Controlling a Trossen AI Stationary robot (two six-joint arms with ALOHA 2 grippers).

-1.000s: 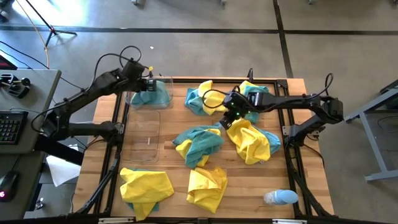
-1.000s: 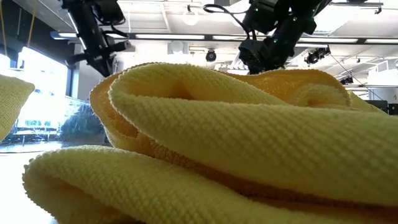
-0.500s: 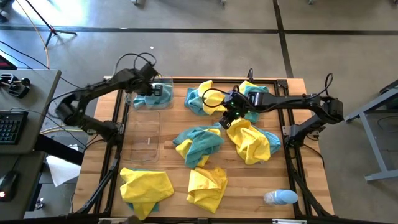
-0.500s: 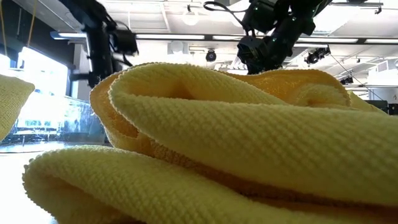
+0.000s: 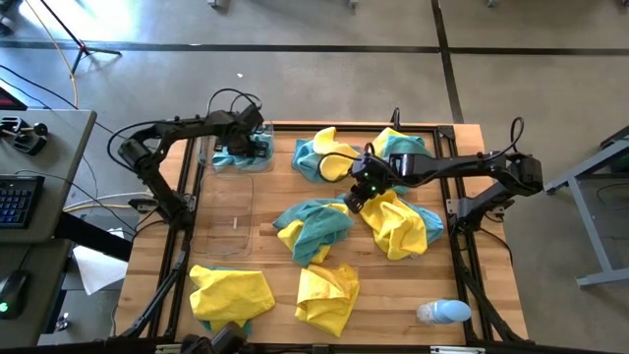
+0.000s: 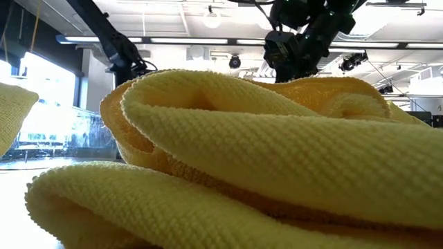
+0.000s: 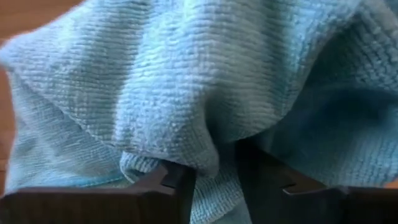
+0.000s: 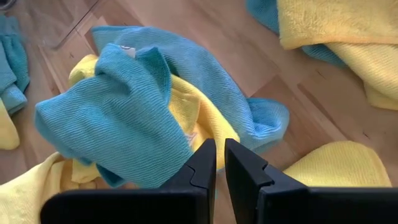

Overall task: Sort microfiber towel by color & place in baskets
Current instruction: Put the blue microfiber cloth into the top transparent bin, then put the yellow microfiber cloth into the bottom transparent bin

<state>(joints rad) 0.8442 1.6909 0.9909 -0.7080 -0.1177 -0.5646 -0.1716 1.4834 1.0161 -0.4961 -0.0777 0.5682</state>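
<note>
Towels [image 5: 316, 228] – fuzzy ribbed cloth, matt; table [image 5: 393, 295] – smooth wood planks; baskets [image 5: 234, 211] seemingly clear glossy plastic

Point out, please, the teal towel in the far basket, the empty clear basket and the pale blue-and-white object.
teal towel [image 5: 239, 154], high view, its middle fold.
far basket [image 5: 206, 155], high view, its left wall.
empty clear basket [image 5: 228, 202], high view, its bare floor.
pale blue-and-white object [image 5: 444, 313], high view, its middle.

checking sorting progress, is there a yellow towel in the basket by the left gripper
No, the basket by the left gripper holds only a teal towel.
</note>
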